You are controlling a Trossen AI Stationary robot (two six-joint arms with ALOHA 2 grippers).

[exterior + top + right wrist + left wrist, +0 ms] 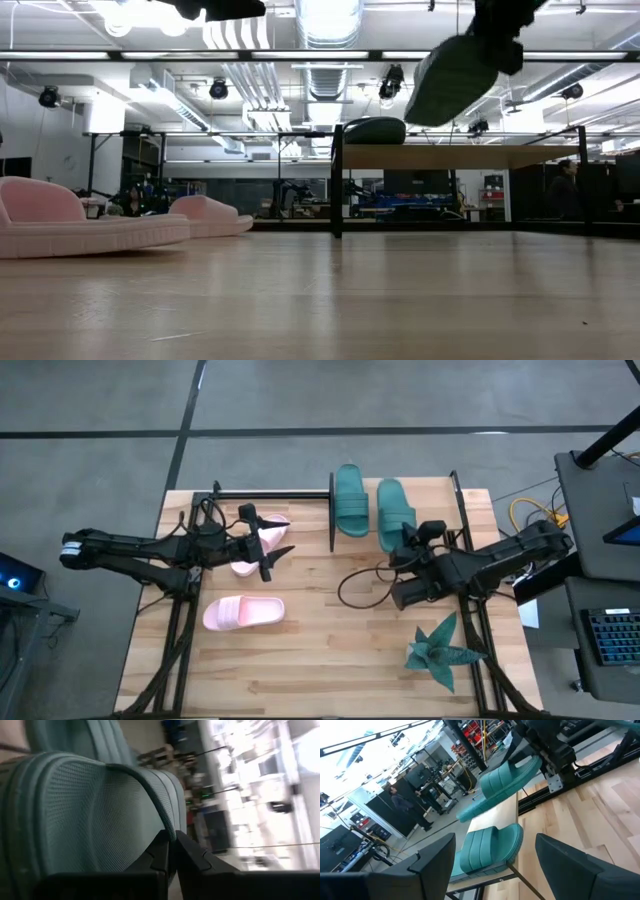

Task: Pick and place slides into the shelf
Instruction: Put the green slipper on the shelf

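Observation:
One teal slide [350, 500] lies sole down on the shelf [470, 157], a light board between black uprights at the table's far edge. A second teal slide [396, 512] hangs tilted above the board to its right, with my right gripper [172, 840] shut on it. Two pink slides lie on the table at the left: one [243, 612] nearer the front, one [252, 542] partly under my left arm. My left gripper [495, 840] stands open above the table, pointing level toward the shelf, with nothing between its fingers. My right gripper pinches a thin raised edge of the teal slide's sole [167, 827] between its two fingers, at the slide's near end. The slide is lifted clear of the shelf board and tilted, its underside [455, 75] showing in the low view.
A teal spiky star-shaped plant [442, 650] sits at the table's front right. A dark cable [360, 588] loops in the air from the right arm. Bare tabletop lies in the middle and along the front. A person [565, 185] stands in the room beyond.

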